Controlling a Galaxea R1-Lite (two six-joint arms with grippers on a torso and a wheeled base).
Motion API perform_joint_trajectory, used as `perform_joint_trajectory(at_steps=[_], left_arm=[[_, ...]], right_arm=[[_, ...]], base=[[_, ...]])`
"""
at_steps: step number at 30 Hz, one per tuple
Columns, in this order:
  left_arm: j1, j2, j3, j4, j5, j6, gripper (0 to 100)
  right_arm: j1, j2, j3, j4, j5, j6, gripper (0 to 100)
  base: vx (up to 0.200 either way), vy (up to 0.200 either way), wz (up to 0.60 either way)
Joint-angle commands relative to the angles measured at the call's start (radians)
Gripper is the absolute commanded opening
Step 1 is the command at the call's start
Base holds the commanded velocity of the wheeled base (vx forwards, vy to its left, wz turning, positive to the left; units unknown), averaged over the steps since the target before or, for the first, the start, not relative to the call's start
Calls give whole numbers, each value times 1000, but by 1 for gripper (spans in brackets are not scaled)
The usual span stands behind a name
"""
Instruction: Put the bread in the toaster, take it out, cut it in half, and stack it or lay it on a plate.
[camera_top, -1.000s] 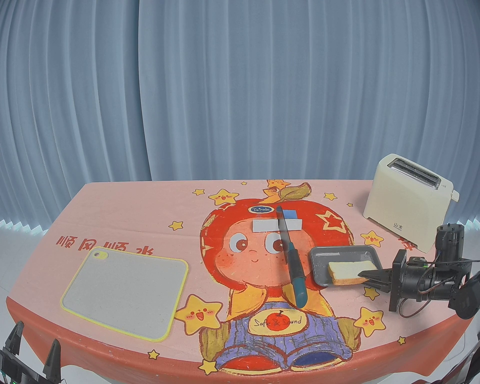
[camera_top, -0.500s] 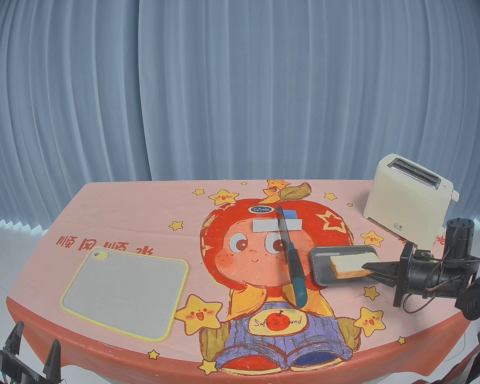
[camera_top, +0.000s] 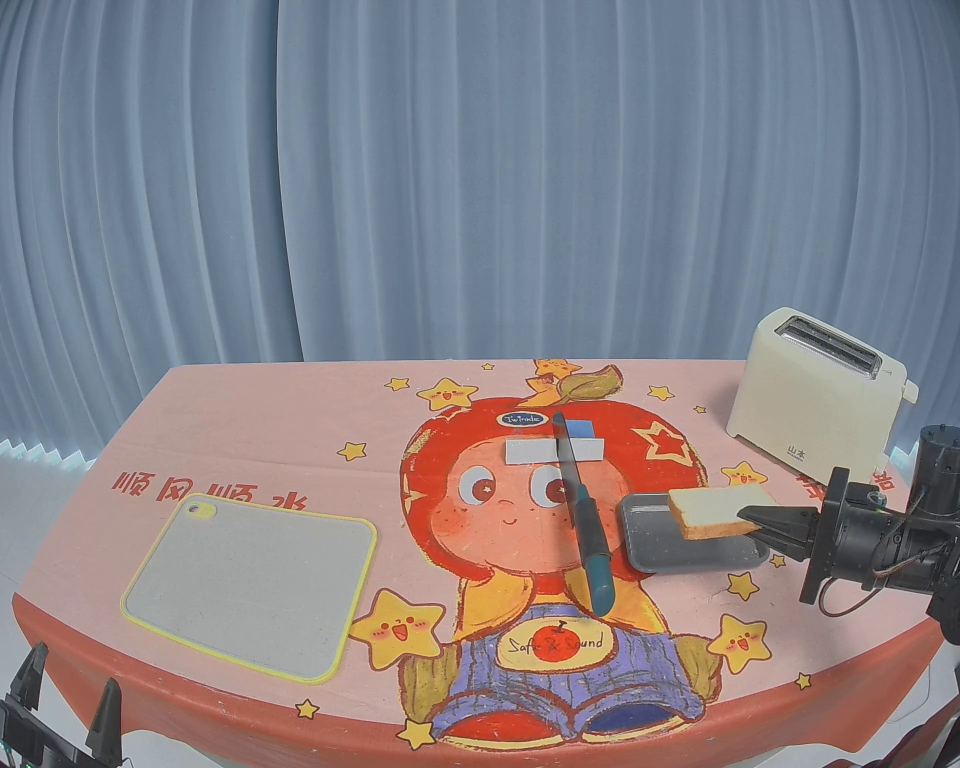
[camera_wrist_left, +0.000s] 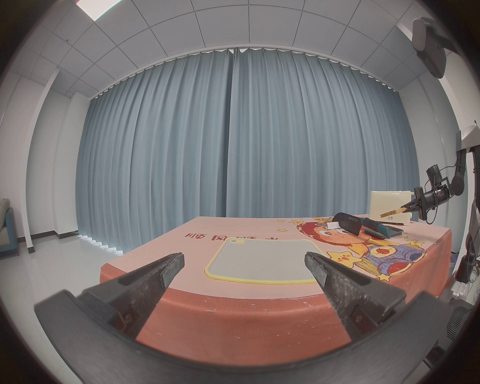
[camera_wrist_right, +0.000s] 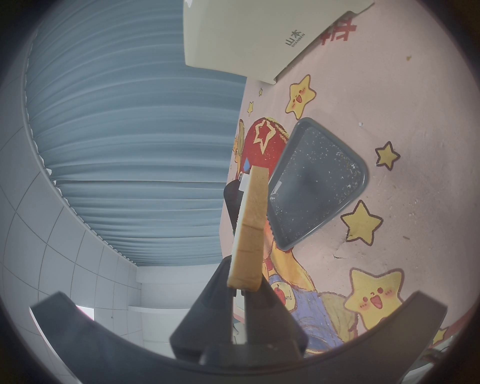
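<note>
Table (camera_top: 250, 430): carries a pink cartoon cloth and holds everything below.
Cutting board (camera_top: 250, 585): lies flat at front left, grey with a yellow rim, bare on top, well apart from the rest.
Toaster (camera_top: 815, 400): stands upright at back right, cream body, slot facing up, near the plate but not touching it.
Plate (camera_top: 660, 545): sits right of centre between knife and right gripper, a grey rectangular tray with only crumbs on it.
Knife (camera_top: 585, 520): stands on its blade's edge mid-table just left of the plate, teal handle toward the front edge, dark blade pointing to the back and crossing a white and blue card (camera_top: 530, 450).
Bread (camera_top: 715, 510): hangs in the air over the plate's far right corner, clear of the plate surface, one slice, pinched at its right end, between plate and toaster.
Right gripper (camera_top: 765, 520): reaches in from the right edge, level with the table, fingers clamped on the bread's crust edge.
Left gripper (camera_wrist_left: 243, 260): hovers low off the table's front left corner, fingers spread wide, nothing between them.
</note>
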Motion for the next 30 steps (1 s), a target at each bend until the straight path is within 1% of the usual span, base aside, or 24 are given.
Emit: perform_joint_trajectory(at_steps=[1, 8, 21, 26, 30], left_arm=[[0, -5, 18, 0, 0, 0, 100], [0, -5, 18, 0, 0, 0, 100], [0, -5, 18, 0, 0, 0, 100], [0, -5, 18, 0, 0, 0, 100], [0, -5, 18, 0, 0, 0, 100]], right_arm=[[1, -38, 0, 0, 1, -1, 0], [1, -64, 0, 1, 1, 3, 0], [1, -86, -2, 0, -4, -7, 0], [1, -93, 0, 0, -7, -16, 0], [0, -96, 0, 0, -9, -44, 0]], base=[[0, 0, 0], [0, 0, 0], [0, 0, 0], [0, 0, 0], [0, 0, 0]])
